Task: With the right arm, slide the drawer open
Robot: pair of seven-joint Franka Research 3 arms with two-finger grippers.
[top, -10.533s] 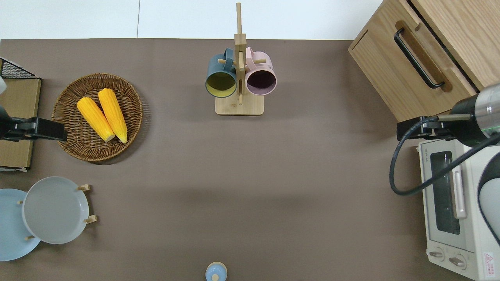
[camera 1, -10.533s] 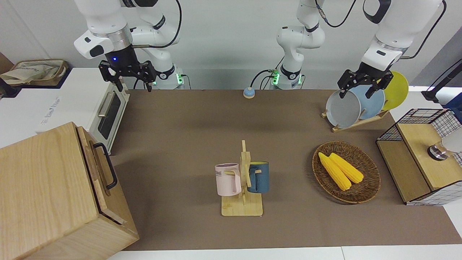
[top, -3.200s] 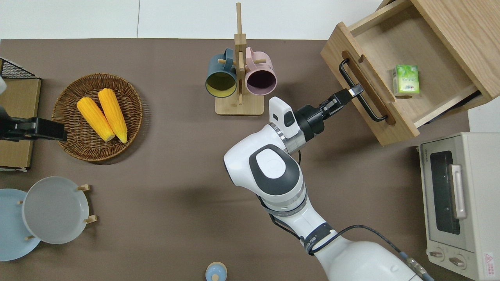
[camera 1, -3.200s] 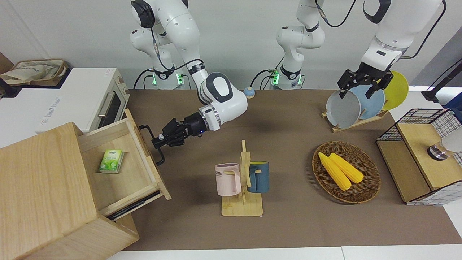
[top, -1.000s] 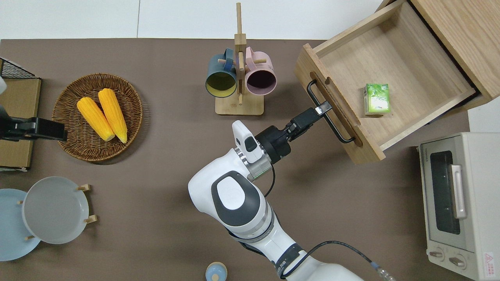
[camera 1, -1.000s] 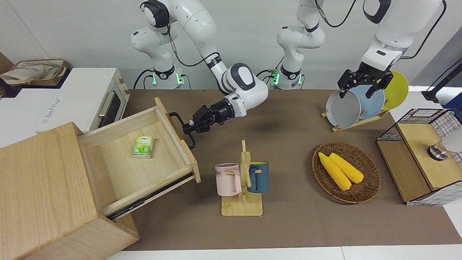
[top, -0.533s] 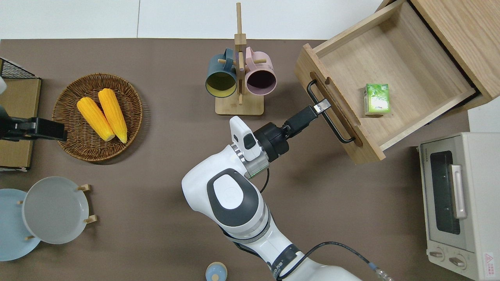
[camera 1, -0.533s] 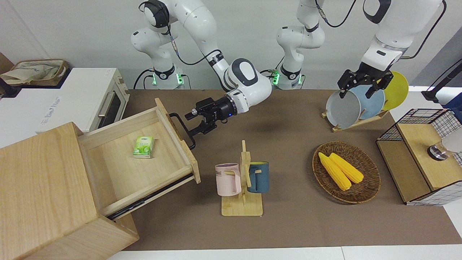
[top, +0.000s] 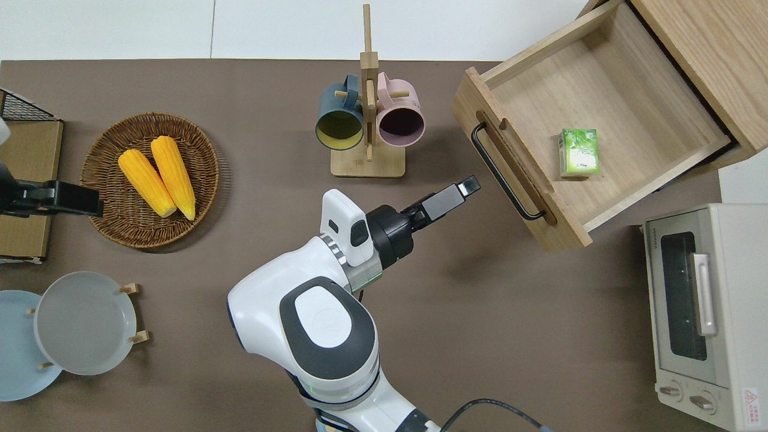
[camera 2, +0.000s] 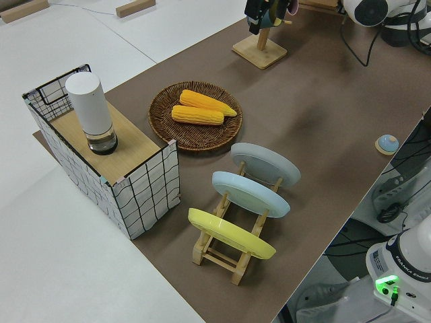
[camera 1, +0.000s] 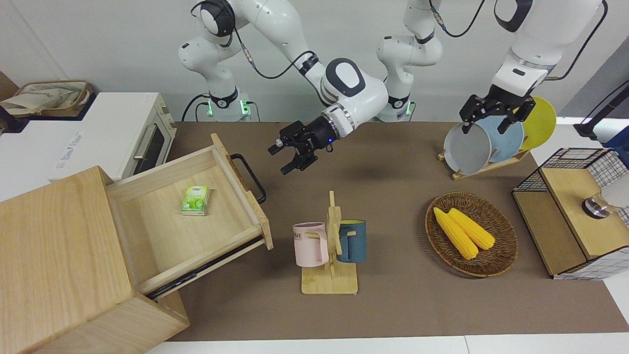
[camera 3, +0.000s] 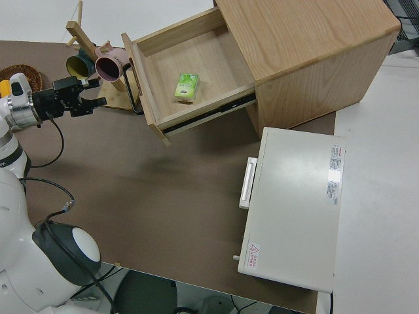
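From my remote station: the brown worktop [camera 1: 393, 314] fills the front view, with the large pale wooden cabinet [camera 1: 54, 265] in the lower left of the frame. Its drawer [camera 1: 191, 221] stands pulled well out at left centre, the black loop handle [camera 1: 249, 177] facing the middle of the worktop; in the overhead view the drawer [top: 594, 114] sits in the upper right corner. A small green carton [top: 579, 152] lies flat on the drawer floor.

The right arm [camera 1: 344, 93] reaches in from the top centre of the front view. I see its hand [camera 1: 286, 157] in the air over bare worktop, apart from the handle and touching nothing, fingers spread and holding nothing. In the overhead view the hand [top: 465, 188] is just right of frame centre, between the mug rack and the drawer front.

The left arm [camera 1: 526, 54] is parked at upper right of the front view; its hand [camera 1: 494, 123] is open and holding nothing.

A white toaster oven [top: 708, 312] occupies the lower right of the overhead view. The wicker basket [camera 1: 496, 265] with two corn cobs [camera 1: 464, 231] sits right of centre. The wooden rack [camera 1: 331, 265] at centre carries a pink mug [camera 1: 309, 243] and a blue mug [camera 1: 353, 241].
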